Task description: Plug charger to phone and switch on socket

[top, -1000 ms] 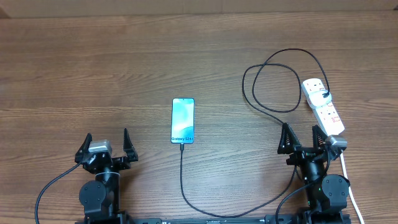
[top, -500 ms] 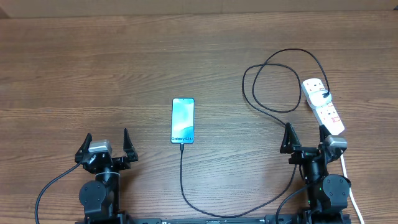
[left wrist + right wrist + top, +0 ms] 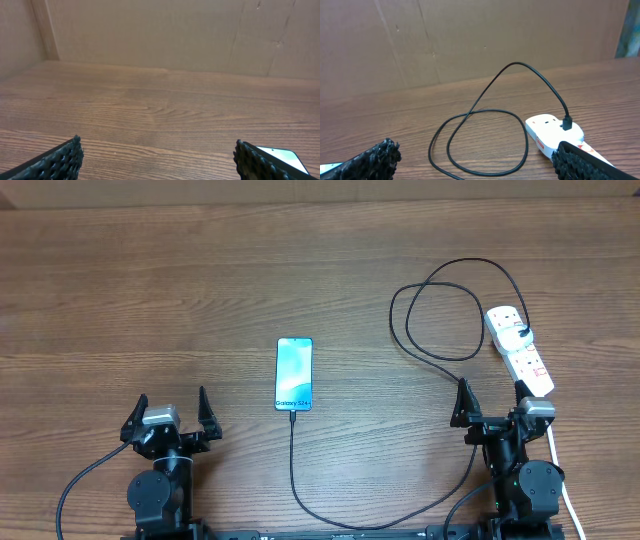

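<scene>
Socket [image 3: 525, 358] just beyond right fingers [image 3: 461, 405]

Wood table [image 3: 150, 280] w/ phone [image 3: 294, 373] lying flat mid-table. Black charger [image 3: 292, 450] runs off its near end & loops over to the white socket strip [image 3: 520, 350] on the right.

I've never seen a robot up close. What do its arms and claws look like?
Both arms are black with round joint housings. The left gripper and right gripper each have two pointed black fingers with knobbly pads, and a silver block at the wrist. A thin black cable trails from the left arm.
</scene>
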### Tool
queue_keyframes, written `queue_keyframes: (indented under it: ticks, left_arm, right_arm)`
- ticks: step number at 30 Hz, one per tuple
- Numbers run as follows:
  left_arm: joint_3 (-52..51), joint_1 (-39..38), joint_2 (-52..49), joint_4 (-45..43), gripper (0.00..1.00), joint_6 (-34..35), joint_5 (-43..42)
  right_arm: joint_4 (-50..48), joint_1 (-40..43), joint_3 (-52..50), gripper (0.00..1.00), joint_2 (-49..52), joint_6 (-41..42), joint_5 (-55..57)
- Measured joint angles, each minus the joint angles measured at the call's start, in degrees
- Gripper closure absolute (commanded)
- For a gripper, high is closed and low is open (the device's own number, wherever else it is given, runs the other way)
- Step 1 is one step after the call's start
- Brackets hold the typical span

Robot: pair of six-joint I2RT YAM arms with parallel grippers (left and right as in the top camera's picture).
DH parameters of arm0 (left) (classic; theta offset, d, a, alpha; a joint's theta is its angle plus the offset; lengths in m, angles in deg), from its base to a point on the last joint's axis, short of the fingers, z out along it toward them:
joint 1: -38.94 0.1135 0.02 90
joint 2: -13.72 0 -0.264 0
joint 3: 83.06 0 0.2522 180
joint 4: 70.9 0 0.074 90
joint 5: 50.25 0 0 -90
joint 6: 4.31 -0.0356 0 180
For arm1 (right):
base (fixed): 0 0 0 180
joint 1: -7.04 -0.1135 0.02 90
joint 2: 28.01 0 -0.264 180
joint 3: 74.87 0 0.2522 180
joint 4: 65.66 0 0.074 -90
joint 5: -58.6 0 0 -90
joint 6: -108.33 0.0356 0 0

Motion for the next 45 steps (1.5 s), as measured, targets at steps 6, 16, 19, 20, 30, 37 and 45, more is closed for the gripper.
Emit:
queue_keyframes:
  ticks: [6,16,19,20,30,37,45]
  left_arm:
    - [0.0,-1.3,0.0,0.0,0.0,0.0,0.0]
    - [0.0,-4.2,0.0,0.0,0.0,0.0,-0.2]
    - [0.0,-4.2,0.0,0.0,0.0,0.0,-0.2]
    - [0.0,-4.2,0.0,0.0,0.0,0.0,-0.2]
    - [0.0,-4.2,0.0,0.0,0.0,0.0,-0.2]
    - [0.0,-4.2,0.0,0.0,0.0,0.0,-0.2]
    - [0.0,-4.2,0.0,0.0,0.01,0.0,-0.2]
  right_arm:
    - [0.0,0.0,0.0,0.0,0.0,-0.1,0.0]
    - [0.0,0.0,0.0,0.0,0.0,-0.1,0.0]
    - [0.0,0.0,0.0,0.0,0.0,-0.1,0.0]
    - [0.0,0.0,0.0,0.0,0.0,-0.1,0.0]
    - [0.0,0.0,0.0,0.0,0.0,-0.2,0.0]
    - [0.0,0.0,0.0,0.0,0.0,-0.2,0.0]
    - [0.0,0.0,0.0,0.0,0.0,-0.2,0.0]
